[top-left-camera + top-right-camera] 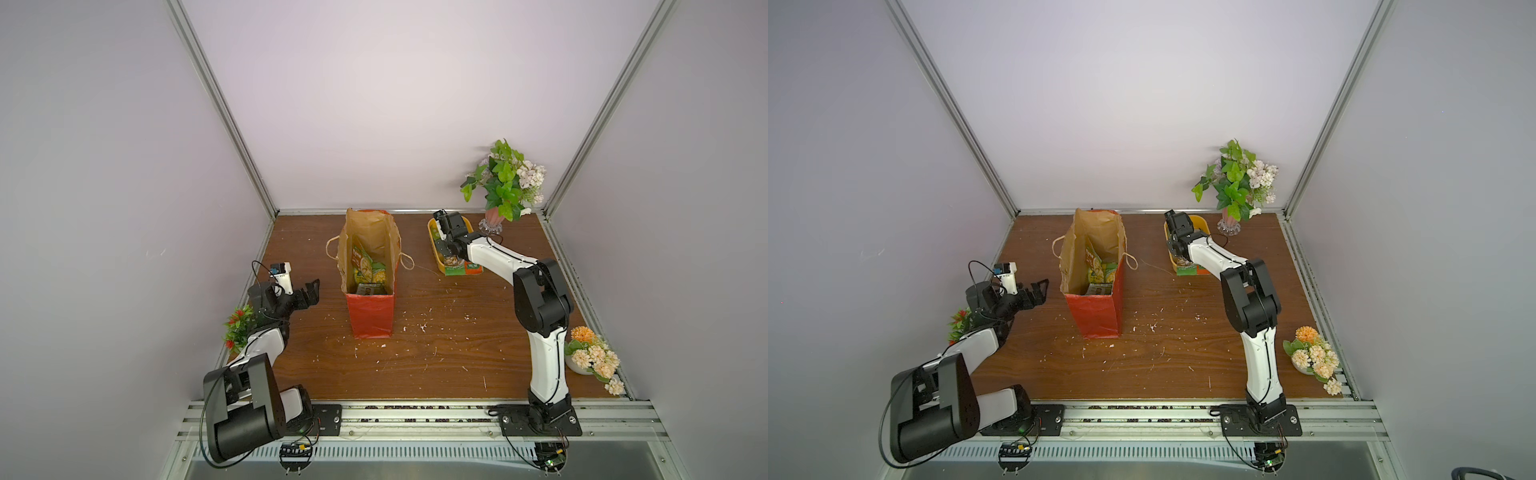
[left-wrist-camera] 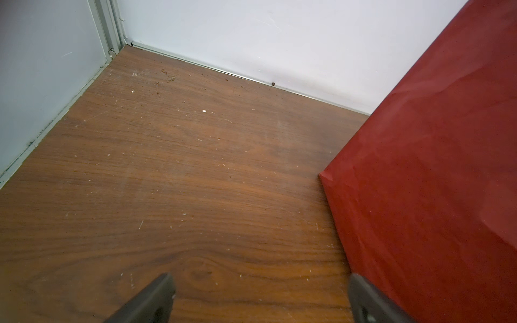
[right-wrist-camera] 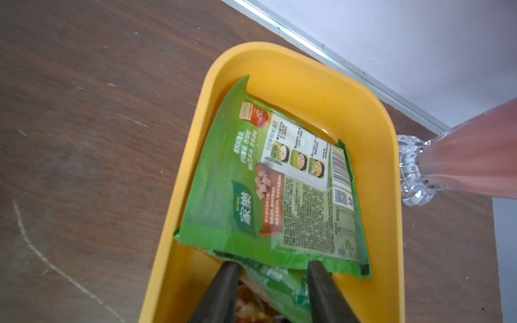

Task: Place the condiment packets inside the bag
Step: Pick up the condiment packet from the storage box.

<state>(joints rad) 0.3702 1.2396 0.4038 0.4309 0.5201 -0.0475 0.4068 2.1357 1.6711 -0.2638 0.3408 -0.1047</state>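
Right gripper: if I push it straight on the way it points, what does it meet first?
The green condiment packet in the yellow tub; its near edge lies at the jaw tips of the right gripper. Depth beyond it is unclear.

Place: looked like a robotics lab test cell, definitely not anyone's home.
Walls: plain pale panels (image 1: 395,104) boxed the bench in on three sides, held by bare aluminium posts (image 1: 220,104).
Bench: scuffed wood-grain tabletop (image 1: 436,353), speckled with white crumbs.
Mounting: a left arm (image 1: 257,345) and a right arm (image 1: 544,361) were bolted to a metal rail (image 1: 415,413) along the front edge.
Wiring: a little exposed circuit board (image 1: 296,451) and loose cables hung below that rail.
Decor: fake-looking flowers (image 1: 507,178) sat in a back corner, like set dressing.
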